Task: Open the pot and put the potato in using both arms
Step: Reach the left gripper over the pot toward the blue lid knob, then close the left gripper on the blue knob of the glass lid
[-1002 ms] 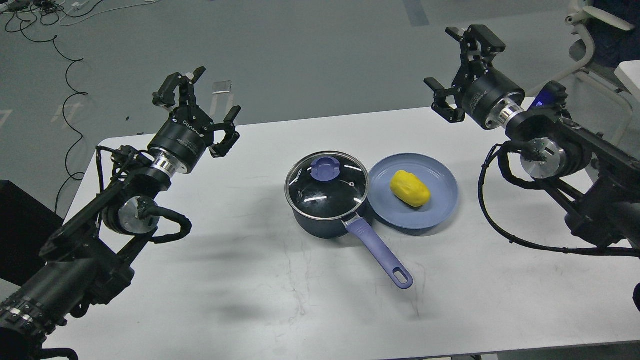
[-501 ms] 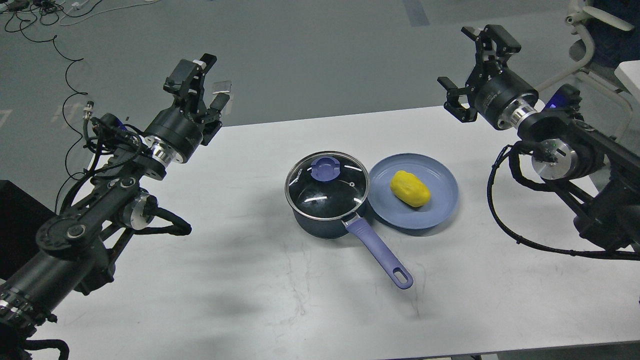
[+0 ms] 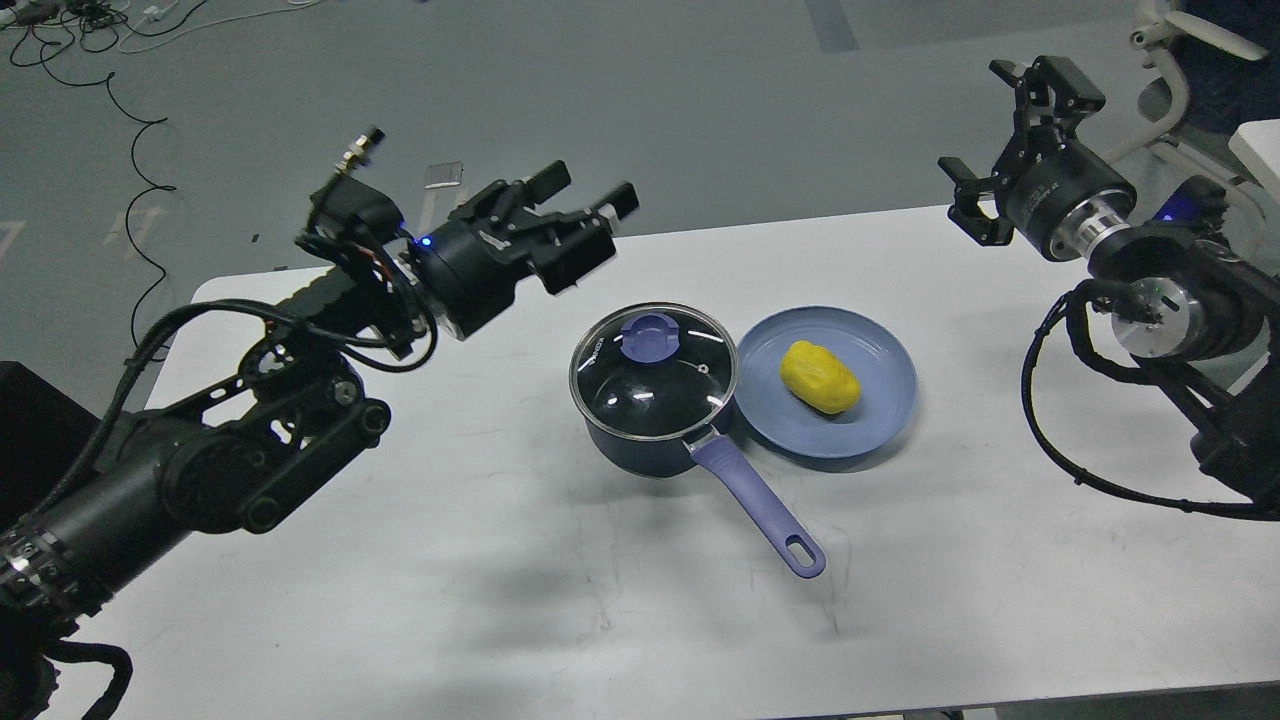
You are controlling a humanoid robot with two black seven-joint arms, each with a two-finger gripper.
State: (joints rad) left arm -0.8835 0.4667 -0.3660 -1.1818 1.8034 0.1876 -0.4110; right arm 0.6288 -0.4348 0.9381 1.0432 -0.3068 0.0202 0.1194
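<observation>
The dark navy pot [image 3: 640, 445] stands at the table's middle with its glass lid [image 3: 653, 372] on, purple knob [image 3: 650, 335] up, and its lavender handle [image 3: 757, 508] pointing toward the front right. The yellow potato [image 3: 820, 377] lies on a blue-grey plate [image 3: 880, 420] just right of the pot. My left gripper [image 3: 590, 210] is open and empty, pointing right, above and left of the lid. My right gripper [image 3: 1005, 125] is open and empty, raised at the far right, well away from the potato.
The white table [image 3: 500, 560] carries only the pot and the plate. Black cables lie on the grey floor [image 3: 640, 110] at the back left. A white chair frame [image 3: 1170, 90] stands behind my right arm.
My left arm has swung right and turned, bringing its gripper from the table's left edge to near the pot's lid. My right gripper has drifted to the right. The pot and the potato have not moved.
</observation>
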